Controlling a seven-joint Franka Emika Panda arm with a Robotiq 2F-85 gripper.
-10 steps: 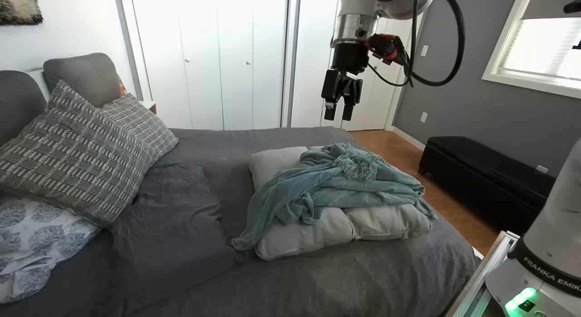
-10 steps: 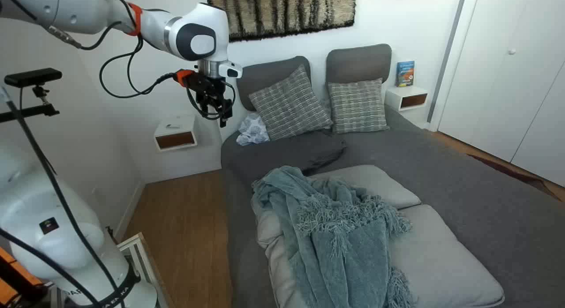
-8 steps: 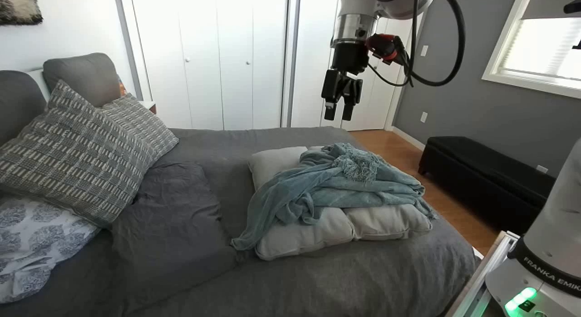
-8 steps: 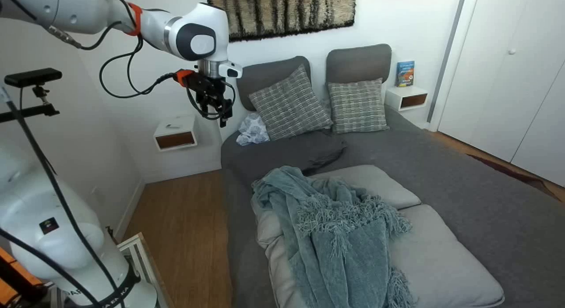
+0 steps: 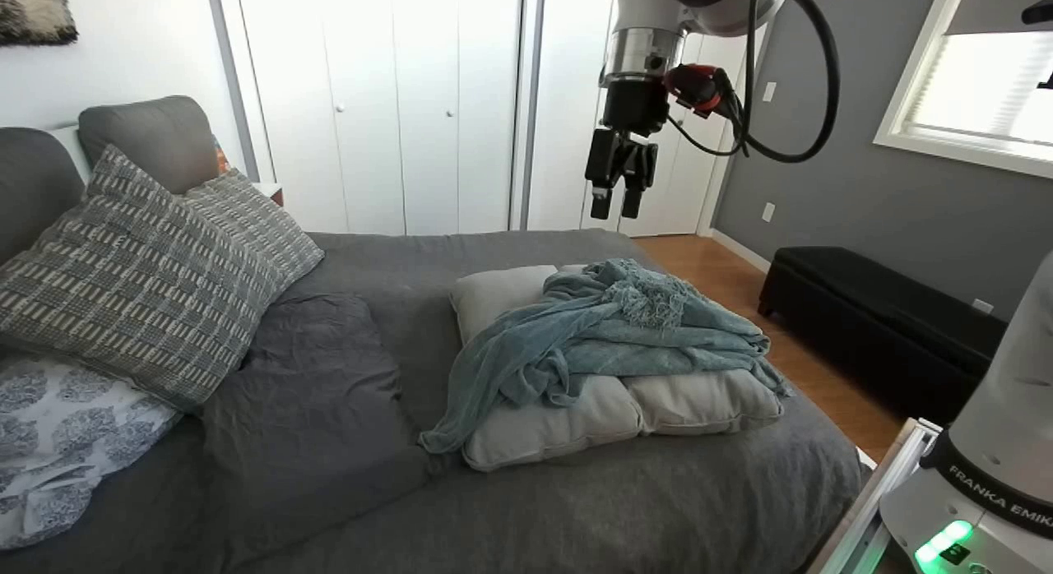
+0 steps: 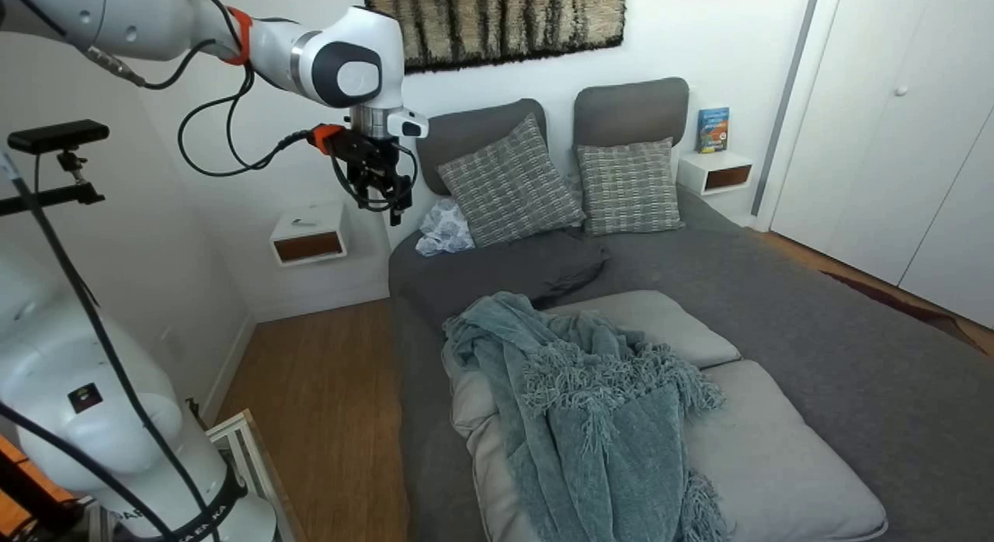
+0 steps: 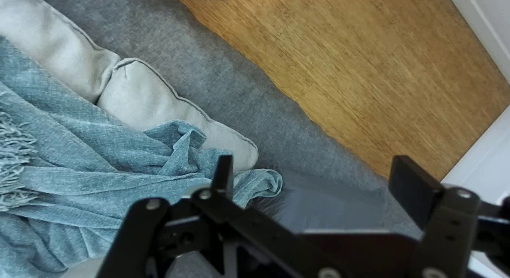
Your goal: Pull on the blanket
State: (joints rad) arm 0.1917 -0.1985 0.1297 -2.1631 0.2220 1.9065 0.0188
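Only clear lettering I've got is on the black band (image 5: 999,495) round the robot's white base (image 5: 921,508): in an exterior view it reads "FRANKA EMIK" in pale capitals, with the end running out of frame. Also in an exterior view, the band (image 6: 227,502) shows bits of letters, too blurry to spell out. The book (image 6: 713,130) on the white nightstand (image 6: 693,174) has cover print way too small to read. Same deal with the dark sticker (image 6: 85,397) on the robot's body (image 6: 46,371) and the little black label (image 5: 954,553) low on the base.
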